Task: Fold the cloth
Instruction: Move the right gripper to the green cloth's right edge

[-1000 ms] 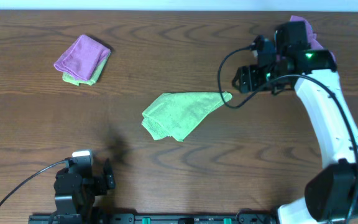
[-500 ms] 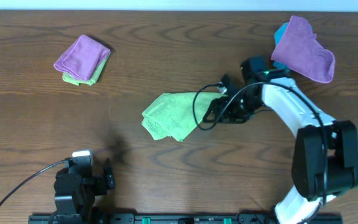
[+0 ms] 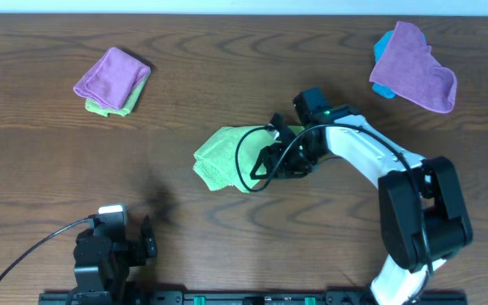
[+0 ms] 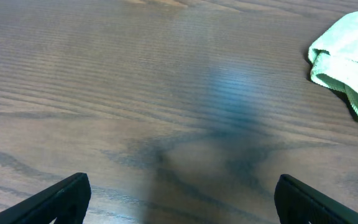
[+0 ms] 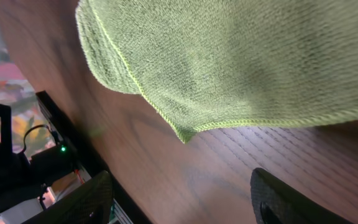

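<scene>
1. Cloth lies near the middle of the desk. It is lime-green and loosely doubled over itself rather than spread flat. We note it sits well apart from the purple-on-green pile at far left and the purple-on-blue pile at far right.
2. Handling, our judgement: it is light, limp and fuzzy, with no stiffness to carry its own shape. It should drape and drag instead of sliding cleanly, and the layers may cling together. Nothing about it is fragile.
3. Where to take hold, our judgement: a stitched hem corner is best. The right wrist view shows one such corner lying free on the wood. A pinch there should catch a single layer, while a pinch mid-panel would only bunch it.
4. Orientation: from overhead the long axis runs from lower left to upper right. The broad, rounded bulk is at the left end, and the right end is hidden under the right arm. We cannot find a tag.
5. Right end effector hovers over the cloth's right part. In its own view the fingertips stand well apart with the hem corner just ahead of the gap, and they hold nothing.
6. Left end effector is low at the near left of the desk. Its fingers are spread wide over bare wood and hold nothing, and the cloth shows only at the upper right of its view.
</scene>
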Controlling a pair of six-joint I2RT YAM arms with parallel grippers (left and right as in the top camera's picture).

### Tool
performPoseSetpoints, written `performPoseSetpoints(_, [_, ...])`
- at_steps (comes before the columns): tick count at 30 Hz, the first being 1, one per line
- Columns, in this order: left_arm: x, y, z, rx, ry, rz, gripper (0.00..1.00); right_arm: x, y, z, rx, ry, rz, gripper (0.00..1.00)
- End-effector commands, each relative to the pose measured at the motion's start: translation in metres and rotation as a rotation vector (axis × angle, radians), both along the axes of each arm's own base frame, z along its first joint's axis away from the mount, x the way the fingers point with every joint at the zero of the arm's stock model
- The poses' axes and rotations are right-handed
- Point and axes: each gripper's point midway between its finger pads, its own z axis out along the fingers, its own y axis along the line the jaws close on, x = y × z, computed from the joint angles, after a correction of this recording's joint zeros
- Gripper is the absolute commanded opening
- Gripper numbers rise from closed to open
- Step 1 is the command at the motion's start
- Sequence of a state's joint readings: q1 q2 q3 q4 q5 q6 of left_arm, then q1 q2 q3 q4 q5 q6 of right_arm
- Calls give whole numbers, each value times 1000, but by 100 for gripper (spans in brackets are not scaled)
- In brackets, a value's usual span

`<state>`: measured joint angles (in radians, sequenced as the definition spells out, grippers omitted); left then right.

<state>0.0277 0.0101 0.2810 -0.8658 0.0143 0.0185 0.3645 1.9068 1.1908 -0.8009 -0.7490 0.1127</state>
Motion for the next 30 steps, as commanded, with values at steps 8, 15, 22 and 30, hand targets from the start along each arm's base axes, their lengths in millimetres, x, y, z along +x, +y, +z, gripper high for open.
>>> performPoseSetpoints(8, [-7, 2, -21, 2, 66, 11, 96, -9, 1, -19, -28, 75, -11, 71])
performPoseSetpoints(15, [-7, 2, -21, 2, 66, 11, 95, -10, 2, -33, -43, 111, -20, 69])
performPoseSetpoints(22, [-7, 2, -21, 2, 66, 11, 96, -8, 13, -37, -32, 93, -16, 68])
performPoseSetpoints(30, [-7, 2, -21, 2, 66, 11, 95, -13, 32, -39, -38, 49, 28, 63])
